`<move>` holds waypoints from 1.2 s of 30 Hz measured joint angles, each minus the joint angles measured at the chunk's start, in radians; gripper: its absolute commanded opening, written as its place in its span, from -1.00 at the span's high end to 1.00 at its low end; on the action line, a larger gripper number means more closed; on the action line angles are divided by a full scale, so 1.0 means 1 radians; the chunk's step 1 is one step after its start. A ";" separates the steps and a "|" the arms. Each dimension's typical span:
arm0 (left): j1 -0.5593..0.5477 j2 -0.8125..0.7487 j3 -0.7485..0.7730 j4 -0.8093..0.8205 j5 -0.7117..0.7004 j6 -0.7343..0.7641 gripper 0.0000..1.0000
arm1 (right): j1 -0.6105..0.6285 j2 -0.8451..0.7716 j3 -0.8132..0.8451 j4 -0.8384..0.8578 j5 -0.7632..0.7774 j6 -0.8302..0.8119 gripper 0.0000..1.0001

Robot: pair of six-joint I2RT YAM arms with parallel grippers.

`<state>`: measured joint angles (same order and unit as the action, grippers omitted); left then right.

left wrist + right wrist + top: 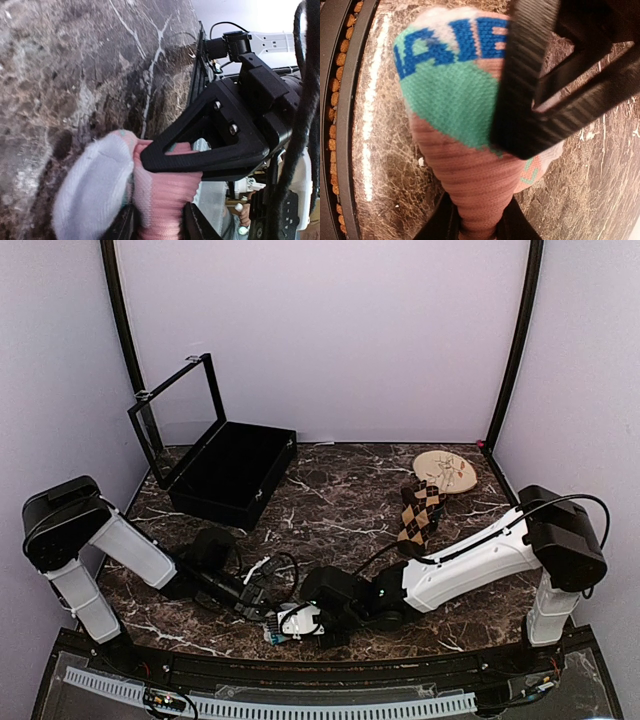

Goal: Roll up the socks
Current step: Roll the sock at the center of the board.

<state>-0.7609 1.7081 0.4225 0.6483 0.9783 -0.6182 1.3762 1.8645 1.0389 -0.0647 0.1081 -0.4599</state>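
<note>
Marble tabletop (pixel 340 490), open black box (pixel 225 475) at 10 o'clock. The argyle sock (pixel 421 510) lies at 2 o'clock. The pink sock (pixel 465 165) is bunched at 6 o'clock, near the edge. My right claw (pixel 472 220) pinches its cuff, narrow. My left claw (pixel 160 222) straddles it, grip unclear.

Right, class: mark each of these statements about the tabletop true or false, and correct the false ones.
1. The pink sock with green patches sits between the right hand's fingers. True.
2. The black sock with tan argyle diamonds lies inside the rectangular black box. False: it lies on the dark marble table.
3. The box's glass lid is closed. False: it stands open.
4. The round tan plate sits at the table's far right. True.
</note>
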 measured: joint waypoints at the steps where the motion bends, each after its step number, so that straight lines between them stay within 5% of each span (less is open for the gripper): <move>1: 0.001 -0.022 0.006 -0.039 -0.020 0.012 0.28 | -0.001 0.000 0.002 -0.003 -0.003 0.002 0.89; 12: 0.039 -0.275 0.021 -0.302 -0.273 0.074 0.23 | -0.002 0.000 0.028 -0.055 -0.022 0.014 0.90; 36: 0.040 -0.364 -0.038 -0.498 -0.395 0.085 1.00 | -0.061 0.054 0.195 -0.261 -0.127 0.122 0.90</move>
<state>-0.7212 1.3437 0.3843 0.1505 0.5831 -0.5331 1.3155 1.9182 1.2335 -0.3252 -0.0193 -0.3382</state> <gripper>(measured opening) 0.020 0.143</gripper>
